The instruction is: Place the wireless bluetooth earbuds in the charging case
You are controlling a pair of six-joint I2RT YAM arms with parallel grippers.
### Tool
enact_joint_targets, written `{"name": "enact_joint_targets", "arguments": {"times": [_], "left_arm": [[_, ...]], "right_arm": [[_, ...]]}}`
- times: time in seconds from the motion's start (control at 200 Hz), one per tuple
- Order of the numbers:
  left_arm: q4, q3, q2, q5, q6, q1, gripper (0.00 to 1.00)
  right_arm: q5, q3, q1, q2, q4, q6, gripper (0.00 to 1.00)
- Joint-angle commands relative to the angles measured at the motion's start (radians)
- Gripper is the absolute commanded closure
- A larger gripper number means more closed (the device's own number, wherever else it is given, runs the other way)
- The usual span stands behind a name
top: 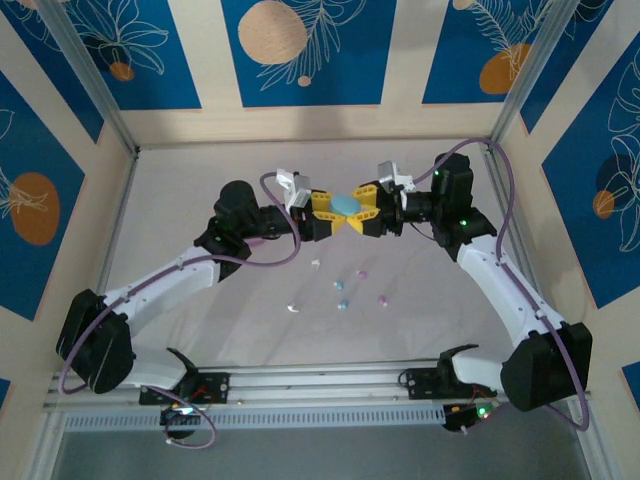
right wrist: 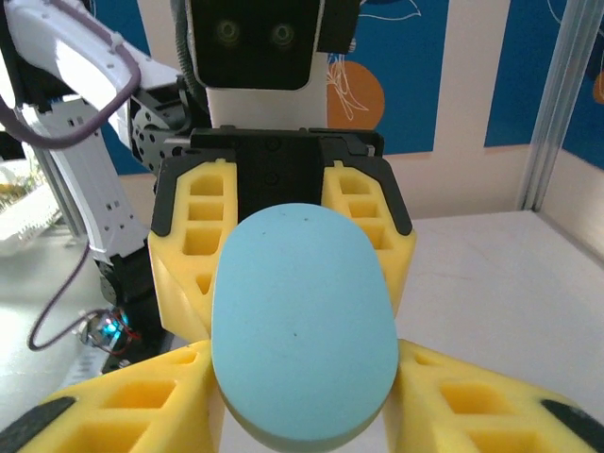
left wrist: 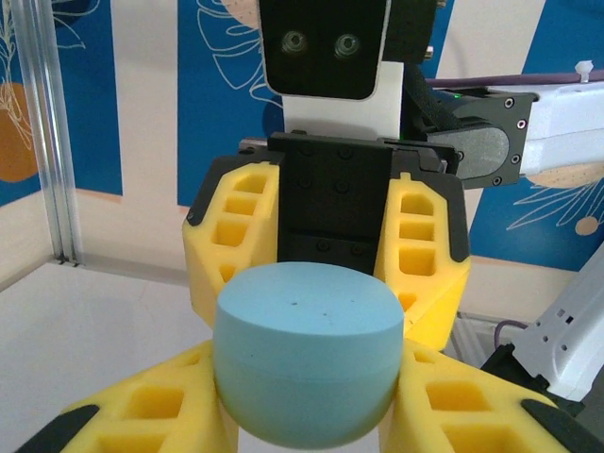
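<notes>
Top external view: both arms reach in from the near corners and meet over the far middle of the desk (top: 420, 330). There the left claw (top: 330, 214) and the right claw (top: 364, 214) face each other tip to tip, with a teal-blue case (top: 347, 204) between them, held above the desk. The case is closed, a smooth pebble shape with a thin seam round it. Left wrist view has the left claw's yellow fingers (left wrist: 142, 411) rising from the bottom edge on both sides of the case and pressing its flanks, so that claw grips the case. The right claw stands behind, its fingers either side of the case's far end. Right wrist view has the right claw's own fingers (right wrist: 491, 396) close against the case's lower sides, yet I cannot tell whether they clamp it or merely lie alongside. Six earbuds (top: 343, 303) lie loose on the desk, nearer the arm bases than the case and well apart from it and from both claws. Two white sit toward the left, two teal in the middle and two pink toward the right, none touching another.
</notes>
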Motion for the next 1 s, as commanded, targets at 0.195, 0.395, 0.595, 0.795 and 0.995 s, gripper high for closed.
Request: {"name": "enact_joint_targets", "arguments": {"times": [0.195, 0.395, 0.595, 0.795, 0.995], "left_arm": [[0.022, -0.018, -0.035, -0.001, 0.068, 0.003, 0.73], [0.065, -0.019, -0.024, 0.011, 0.038, 0.002, 0.73], [0.108, -0.026, -0.011, 0.012, -0.006, 0.002, 0.73], [0.107, -0.018, -0.005, 0.011, -0.022, 0.002, 0.73], [0.076, -0.026, -0.012, 0.029, 0.012, 0.002, 0.73]], "right_arm": [[-0.022, 0.061, -0.039, -0.003, -0.077, 0.126, 0.46], [0.047, 0.09, -0.027, 0.005, -0.144, 0.111, 0.45], [0.059, 0.11, -0.007, 0.019, -0.17, 0.088, 0.43], [0.115, 0.117, 0.029, 0.022, -0.217, -0.023, 0.4], [0.091, 0.117, 0.006, 0.027, -0.121, 0.106, 0.41]]}}
